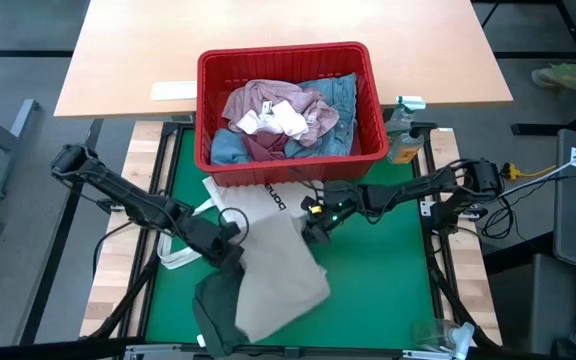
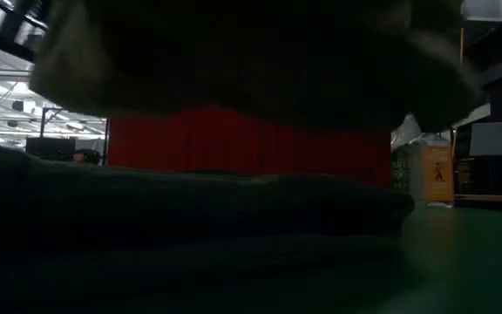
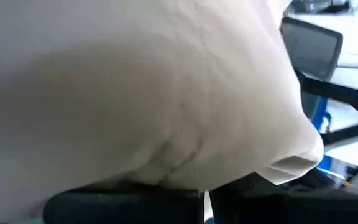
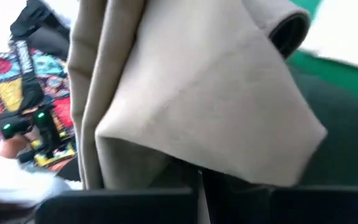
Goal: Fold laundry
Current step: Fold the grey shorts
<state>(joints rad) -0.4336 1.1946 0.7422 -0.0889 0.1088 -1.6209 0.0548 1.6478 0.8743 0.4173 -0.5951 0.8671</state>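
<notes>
Left gripper (image 1: 230, 243) lower centre-left of high view, fingers clamped on beige trousers (image 1: 278, 275). Trousers held up above dark green top (image 1: 215, 310) on green mat (image 1: 378, 280), bottom centre. Right gripper (image 1: 315, 226) centre frame, pinched closed on trousers' upper edge. Red basket (image 1: 293, 160) upper centre holds pink top (image 1: 268, 105), white socks (image 1: 280, 120), denim jeans (image 1: 340, 95).
</notes>
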